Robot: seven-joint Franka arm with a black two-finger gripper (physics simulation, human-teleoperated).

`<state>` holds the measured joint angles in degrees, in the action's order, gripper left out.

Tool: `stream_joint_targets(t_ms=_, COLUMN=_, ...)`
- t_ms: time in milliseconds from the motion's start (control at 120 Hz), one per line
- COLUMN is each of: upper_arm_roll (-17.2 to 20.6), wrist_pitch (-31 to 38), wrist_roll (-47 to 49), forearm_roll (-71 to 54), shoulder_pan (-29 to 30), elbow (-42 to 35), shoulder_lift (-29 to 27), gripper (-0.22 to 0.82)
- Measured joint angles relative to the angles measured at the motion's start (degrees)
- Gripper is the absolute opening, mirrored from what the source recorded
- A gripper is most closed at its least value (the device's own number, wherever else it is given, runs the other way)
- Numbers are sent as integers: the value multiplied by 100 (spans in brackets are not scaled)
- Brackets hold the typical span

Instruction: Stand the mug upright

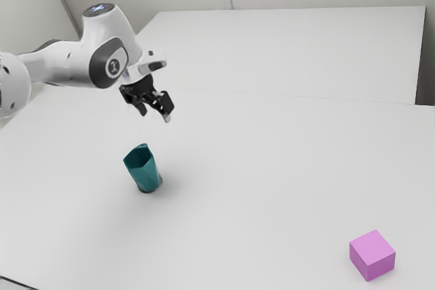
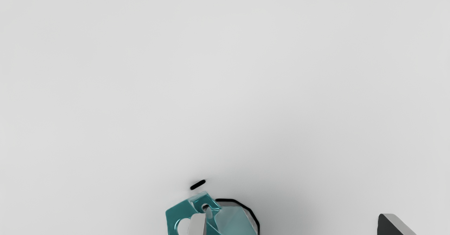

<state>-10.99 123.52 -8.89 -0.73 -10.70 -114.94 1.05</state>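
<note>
Mug (image 1: pixel 147 176), teal, faceted: standing on its base, mouth up, on the white table (image 1: pixel 258 181), toward the table side at the exterior view's left. Gripper (image 1: pixel 155 115): above the table, apart from the mug; fingers (image 2: pixel 397 226) spread wide, nothing held. Wrist view: one fingertip overlaps the mug in line of sight. Pink cube (image 1: pixel 372 252): well apart from the mug, toward the exterior view's right and nearer the table's front.
</note>
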Motion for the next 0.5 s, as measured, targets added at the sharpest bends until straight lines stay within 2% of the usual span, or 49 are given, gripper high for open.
stream_joint_targets(t_ms=200, upper_arm_roll=-30, wrist_pitch=-920, wrist_roll=-222, forearm_roll=175, shoulder_pan=5, elbow=1086, shoulder_lift=172, gripper=56)
stream_joint_targets(t_ms=350, upper_arm_roll=-7, wrist_pitch=-1639, wrist_roll=-462, forearm_roll=384, shoulder_pan=450, elbow=1802, shoulder_lift=142, gripper=57)
stream_joint_targets(t_ms=500, upper_arm_roll=-72, wrist_pitch=-2116, wrist_roll=-652, forearm_roll=447, shoulder_pan=723, elbow=2102, shoulder_lift=79, gripper=57)
